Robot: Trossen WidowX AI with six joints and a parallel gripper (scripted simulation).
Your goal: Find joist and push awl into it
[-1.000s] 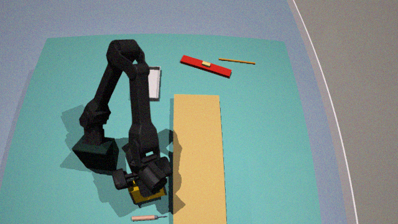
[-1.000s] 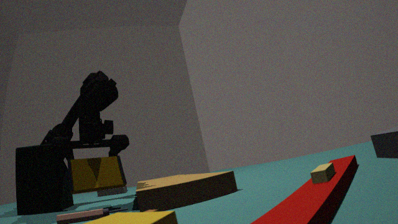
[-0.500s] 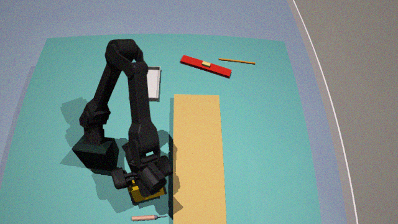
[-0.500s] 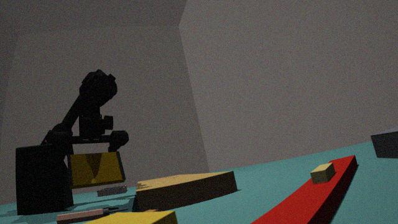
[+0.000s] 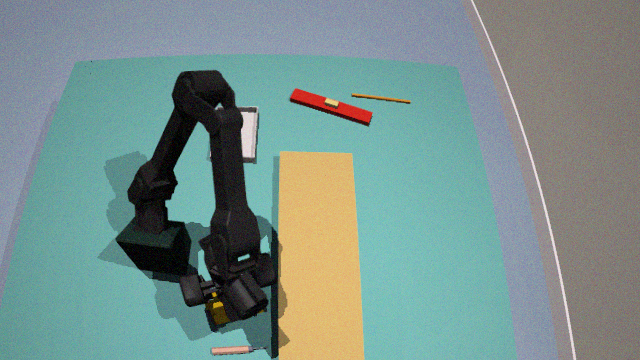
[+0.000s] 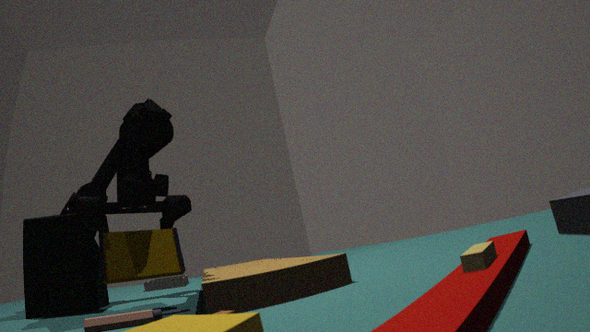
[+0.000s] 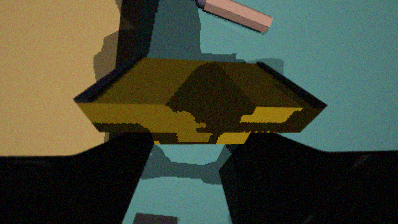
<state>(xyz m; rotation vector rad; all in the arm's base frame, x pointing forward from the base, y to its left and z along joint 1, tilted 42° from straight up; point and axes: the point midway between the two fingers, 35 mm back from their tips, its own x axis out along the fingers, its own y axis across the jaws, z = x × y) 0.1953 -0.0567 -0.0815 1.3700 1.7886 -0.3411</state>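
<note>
The yellow stud finder [image 5: 218,312] [image 6: 143,254] [image 7: 125,117] is between the fingers of my gripper [image 6: 135,227] [image 7: 200,124]. The gripper is shut on it, fingers wide apart, and holds it raised above the table beside the panel's left edge. The tan floor panel [image 5: 320,225] [image 6: 281,265] [image 7: 45,75] lies flat; the joist is hidden. The awl [image 5: 231,350] [image 6: 120,319] [image 7: 239,14] lies on the table just beyond the stud finder, its tip towards the panel. The tray [image 5: 257,135] is behind the arm, partly hidden by it in the top view.
A red bar [image 5: 350,114] [image 6: 433,288] with a small pale block on it lies past the panel's far end, with a thin orange rod [image 5: 381,98] near it. A yellow block [image 6: 198,324] shows at the bottom edge of the exterior view, a dark box [image 6: 573,214] at its right.
</note>
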